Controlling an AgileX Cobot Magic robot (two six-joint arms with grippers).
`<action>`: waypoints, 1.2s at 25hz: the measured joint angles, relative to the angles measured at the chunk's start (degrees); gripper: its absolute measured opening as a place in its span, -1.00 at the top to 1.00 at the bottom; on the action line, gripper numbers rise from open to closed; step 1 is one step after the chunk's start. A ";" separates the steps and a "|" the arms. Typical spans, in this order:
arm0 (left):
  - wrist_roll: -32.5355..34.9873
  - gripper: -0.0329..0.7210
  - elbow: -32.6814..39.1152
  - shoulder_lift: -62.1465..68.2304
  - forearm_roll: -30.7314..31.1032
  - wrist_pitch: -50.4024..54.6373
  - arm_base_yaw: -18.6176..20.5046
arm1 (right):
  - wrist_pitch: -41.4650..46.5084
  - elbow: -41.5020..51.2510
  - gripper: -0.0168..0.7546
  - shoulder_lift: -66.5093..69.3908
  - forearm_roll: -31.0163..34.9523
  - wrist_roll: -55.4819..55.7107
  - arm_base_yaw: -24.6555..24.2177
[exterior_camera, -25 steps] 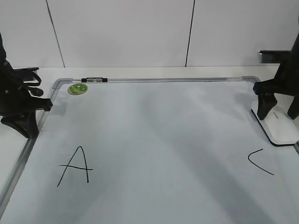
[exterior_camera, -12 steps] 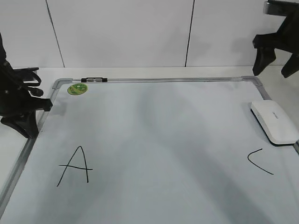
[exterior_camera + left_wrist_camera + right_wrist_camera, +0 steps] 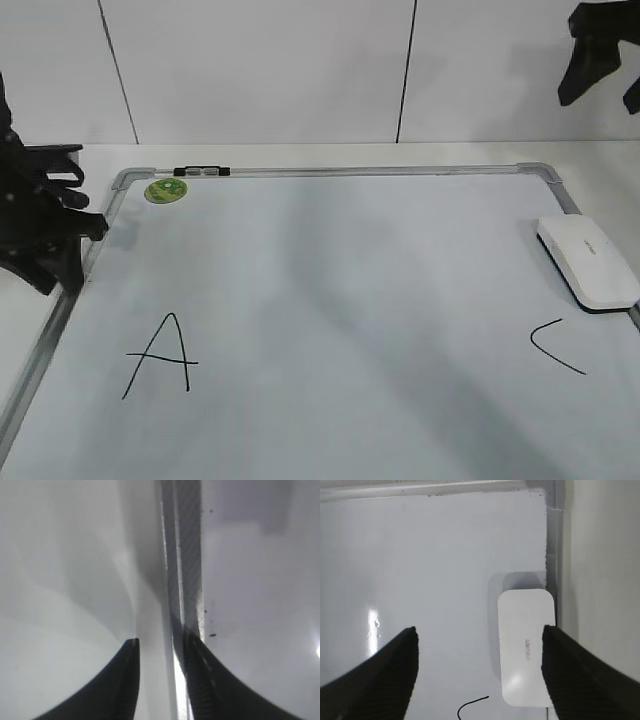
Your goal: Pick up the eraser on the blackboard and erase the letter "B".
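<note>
Blackboard (image 3: 330, 290): 1 eraser (image 3: 588, 262), 1 magnet (image 3: 166, 190), 2 letters; right gripper (image 3: 480, 672) open above.

I see my left gripper (image 3: 161, 680) with its two dark fingers (image 3: 117, 685) a little apart, empty between them. The grey frame of the blackboard (image 3: 182, 555) runs straight up from the right finger. Right of the frame is the white board surface, left of it a pale surface.

Exterior view slants down over the blackboard (image 3: 330, 300); right wrist view, overhead, shares its right edge.
</note>
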 joint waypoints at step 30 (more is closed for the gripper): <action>0.23 0.26 -0.26 -30.30 1.50 15.18 -0.32 | 1.16 35.90 -0.57 -43.09 -0.36 0.11 0.00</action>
